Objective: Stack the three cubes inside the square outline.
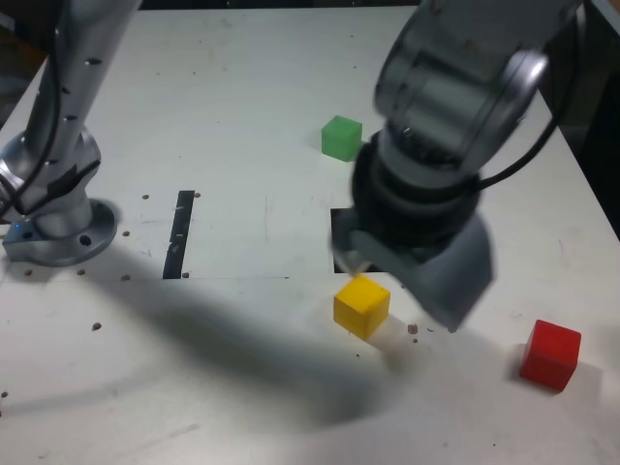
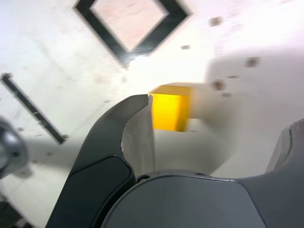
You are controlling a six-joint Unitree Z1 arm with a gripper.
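Three cubes sit well apart on the white table (image 1: 242,87). The yellow cube (image 1: 361,306) lies just beside the near edge of the square outline (image 2: 130,21), outside it. The green cube (image 1: 341,138) is beyond the outline, and the red cube (image 1: 550,355) sits near the exterior view's right edge with bare table around it. The gripper (image 2: 213,128) hangs over the yellow cube with jaws spread wide, holding nothing; both fingers are still well above the cube. A tape strip (image 1: 181,232) lies toward the exterior view's left.
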